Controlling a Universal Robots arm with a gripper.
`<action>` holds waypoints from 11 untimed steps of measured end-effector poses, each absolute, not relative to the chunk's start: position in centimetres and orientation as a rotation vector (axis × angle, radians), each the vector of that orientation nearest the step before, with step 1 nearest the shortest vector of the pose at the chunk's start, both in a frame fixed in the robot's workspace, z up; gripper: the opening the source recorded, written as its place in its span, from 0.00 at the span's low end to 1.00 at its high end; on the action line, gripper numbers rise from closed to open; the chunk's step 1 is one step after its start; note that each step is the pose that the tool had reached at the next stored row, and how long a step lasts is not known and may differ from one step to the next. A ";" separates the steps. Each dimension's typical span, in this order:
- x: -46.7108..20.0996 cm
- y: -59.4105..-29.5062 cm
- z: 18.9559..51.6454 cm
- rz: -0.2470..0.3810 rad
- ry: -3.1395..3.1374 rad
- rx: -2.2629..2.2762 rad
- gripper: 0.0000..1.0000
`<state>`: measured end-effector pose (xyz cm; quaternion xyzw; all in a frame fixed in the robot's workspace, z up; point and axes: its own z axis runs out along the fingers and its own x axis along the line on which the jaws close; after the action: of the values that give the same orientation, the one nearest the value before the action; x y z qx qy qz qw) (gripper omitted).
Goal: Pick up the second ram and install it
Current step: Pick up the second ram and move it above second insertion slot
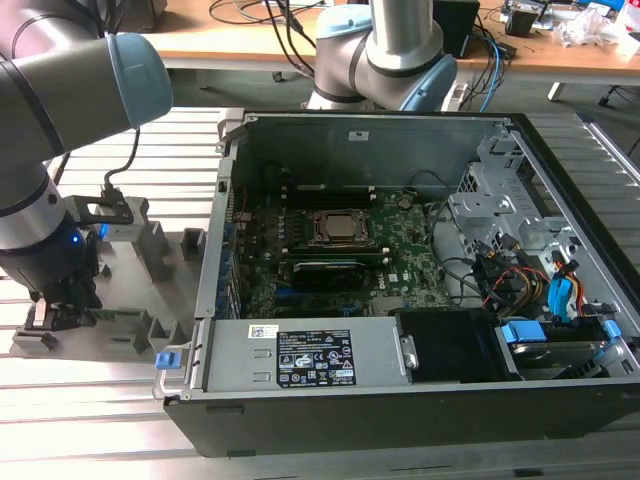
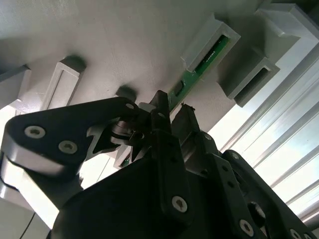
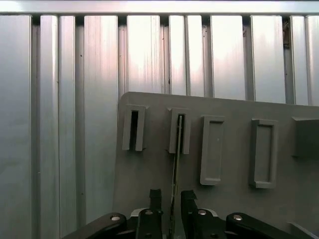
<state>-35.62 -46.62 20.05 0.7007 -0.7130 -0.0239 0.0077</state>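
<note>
The second ram (image 3: 175,159) is a thin green board standing on edge, one end seated in a grey holder block (image 3: 178,130) on the grey tray (image 1: 125,285). In the second wrist view the ram (image 2: 199,67) runs from its holder block (image 2: 209,42) down between my black fingers. My gripper (image 3: 171,201) straddles the stick, one finger on each side with a small gap to each face, so it stands open. In the exterior view my gripper (image 1: 60,305) is low over the tray, at that view's left, outside the computer case.
The open computer case (image 1: 400,420) lies at the exterior view's right, with the processor socket (image 1: 337,228) and a black card (image 1: 325,270) on its motherboard. Several empty holder blocks (image 3: 213,149) stand on the tray. Ribbed aluminium table (image 3: 65,99) surrounds it.
</note>
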 end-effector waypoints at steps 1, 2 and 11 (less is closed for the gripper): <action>-35.6 -46.6 20.0 -0.075 -2.229 2.191 0.30; -35.6 -46.6 20.0 -0.075 -2.229 2.191 0.30; -35.6 -46.6 20.0 -0.075 -2.229 2.191 0.14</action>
<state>-35.62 -46.62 20.01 0.7007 -0.7130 -0.0239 0.0076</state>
